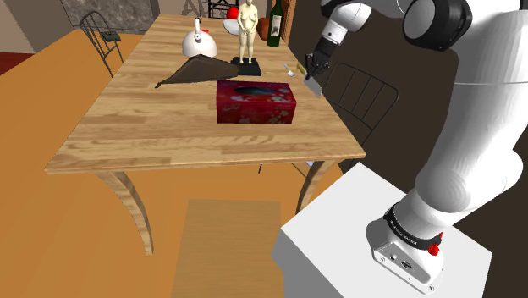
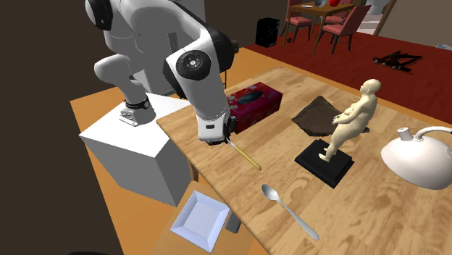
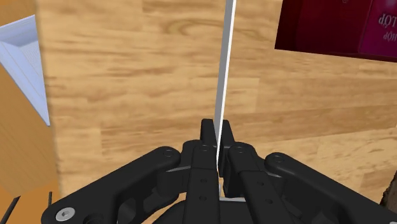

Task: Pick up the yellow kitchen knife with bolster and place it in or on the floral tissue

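Tool (image 3: 217, 137) nearly closed, clamping thin knife (image 3: 226, 63) above wooden table (image 3: 127, 95).

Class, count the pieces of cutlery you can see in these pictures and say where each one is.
2. The yellow-handled knife is clasped in the gripper; a silver spoon lies on the wooden table near the statuette. The arm may hide others.

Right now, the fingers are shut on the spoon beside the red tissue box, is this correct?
Not quite. The fingers are shut on the knife, not the spoon, which lies free on the table. The wrist view shows the blade clasped between them, beside the red tissue box.
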`<control>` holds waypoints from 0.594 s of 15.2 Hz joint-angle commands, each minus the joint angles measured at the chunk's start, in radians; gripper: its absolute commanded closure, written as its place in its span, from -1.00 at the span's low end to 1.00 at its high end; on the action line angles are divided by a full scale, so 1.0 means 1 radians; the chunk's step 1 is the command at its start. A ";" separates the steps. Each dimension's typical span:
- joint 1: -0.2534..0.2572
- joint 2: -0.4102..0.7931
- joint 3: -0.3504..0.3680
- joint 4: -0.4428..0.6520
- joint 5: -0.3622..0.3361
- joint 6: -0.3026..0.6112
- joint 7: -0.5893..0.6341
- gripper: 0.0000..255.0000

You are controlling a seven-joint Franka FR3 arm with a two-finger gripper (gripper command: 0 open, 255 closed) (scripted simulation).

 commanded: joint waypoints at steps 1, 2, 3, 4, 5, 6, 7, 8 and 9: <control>0.001 -0.010 -0.001 0.013 -0.005 -0.020 0.010 1.00; 0.000 -0.013 -0.002 0.021 -0.007 -0.031 0.014 1.00; 0.000 -0.016 -0.003 0.029 -0.009 -0.042 0.019 1.00; -0.001 -0.019 -0.003 0.038 -0.010 -0.053 0.023 1.00; -0.001 -0.022 -0.004 0.047 -0.012 -0.064 0.027 1.00; -0.002 -0.024 -0.005 0.057 -0.014 -0.075 0.031 1.00; -0.003 -0.027 -0.005 0.067 -0.015 -0.086 0.036 1.00; -0.004 -0.029 -0.005 0.077 -0.017 -0.097 0.040 1.00; -0.004 -0.031 -0.006 0.087 -0.018 -0.109 0.044 1.00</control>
